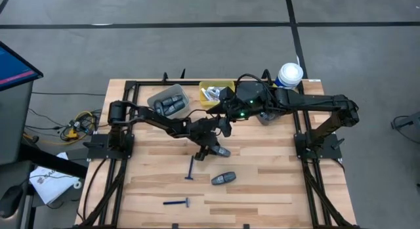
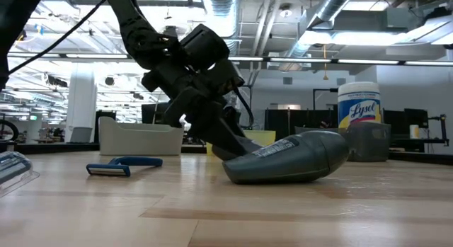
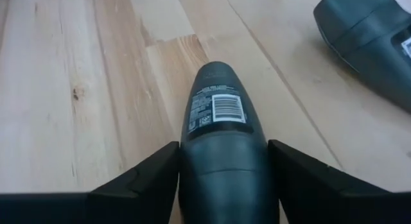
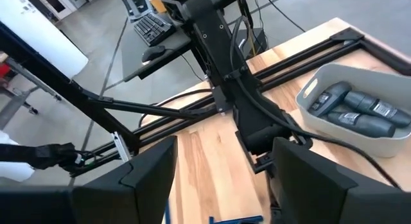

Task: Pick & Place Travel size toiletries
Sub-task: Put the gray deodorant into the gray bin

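Nearest the front edge, a razor (image 1: 176,203) lying flat on the table (image 1: 262,189), well clear of both arms. Farther in, a second razor (image 1: 190,168), then a loose pod (image 1: 224,178) just beside it, looming large on its side in the low view (image 2: 290,158). Next back, the left gripper (image 1: 211,149) low over mid-table, fingers (image 3: 138,182) spread around another pod (image 3: 221,153): pod lodged lengthwise between them, barcode label up, rounded tip poking out ahead onto the wood, both fingers seemingly pressed to its flanks, though contact hard to confirm from the wrist view. Loose pod near that gripper, toward the front edge, apart from it. Same gripper in the low view (image 2: 226,144) slanting down to the tabletop behind the loose pod. Beyond that, the right gripper (image 1: 226,114) hanging above the table near the yellow bin (image 1: 209,84), fingers (image 4: 151,169) parted wide, nothing between them. Toward the back, a grey bin (image 1: 157,96) holding several pods (image 4: 353,112) packed side by side. At the far edge, small white items in the yellow bin, too small to identify, and a wipes canister (image 1: 289,75) at the back right.
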`<state>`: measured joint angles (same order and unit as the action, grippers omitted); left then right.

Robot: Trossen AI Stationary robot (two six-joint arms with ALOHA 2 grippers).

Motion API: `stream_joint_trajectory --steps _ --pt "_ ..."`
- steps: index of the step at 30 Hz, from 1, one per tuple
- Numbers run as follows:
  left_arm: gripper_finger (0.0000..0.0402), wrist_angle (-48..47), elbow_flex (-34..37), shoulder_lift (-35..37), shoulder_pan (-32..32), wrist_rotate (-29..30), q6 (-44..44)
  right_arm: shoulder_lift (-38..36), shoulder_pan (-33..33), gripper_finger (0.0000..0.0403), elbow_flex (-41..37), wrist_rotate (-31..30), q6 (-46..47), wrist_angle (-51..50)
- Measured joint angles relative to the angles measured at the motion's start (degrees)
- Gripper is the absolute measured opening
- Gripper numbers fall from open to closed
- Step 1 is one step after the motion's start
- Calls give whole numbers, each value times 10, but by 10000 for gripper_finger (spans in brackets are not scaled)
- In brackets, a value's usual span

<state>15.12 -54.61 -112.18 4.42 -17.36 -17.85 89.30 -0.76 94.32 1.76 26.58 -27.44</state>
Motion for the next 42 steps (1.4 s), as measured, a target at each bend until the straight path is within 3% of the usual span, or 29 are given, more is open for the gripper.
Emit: stream_joint_trajectory --steps 3,7,14,22,28,33,42 --pt "203 3 0 -2 -2 0 3 0 0 248 0 15 5 0" --pt "208 3 0 -2 -2 9 6 0 0 248 0 17 5 0" --pt "196 -12 0 6 -2 25 67 0 -2 248 0 17 0 0" --pt "196 -118 0 98 -2 92 91 -1 1 248 0 20 -37 3" --pt "196 -202 1 189 1 209 157 -1 8 248 0 28 -46 3" --pt "196 -292 3 273 15 364 203 -7 24 248 0 53 -47 2" --pt "196 -376 91 423 77 503 335 -6 64 248 0 94 -48 4"
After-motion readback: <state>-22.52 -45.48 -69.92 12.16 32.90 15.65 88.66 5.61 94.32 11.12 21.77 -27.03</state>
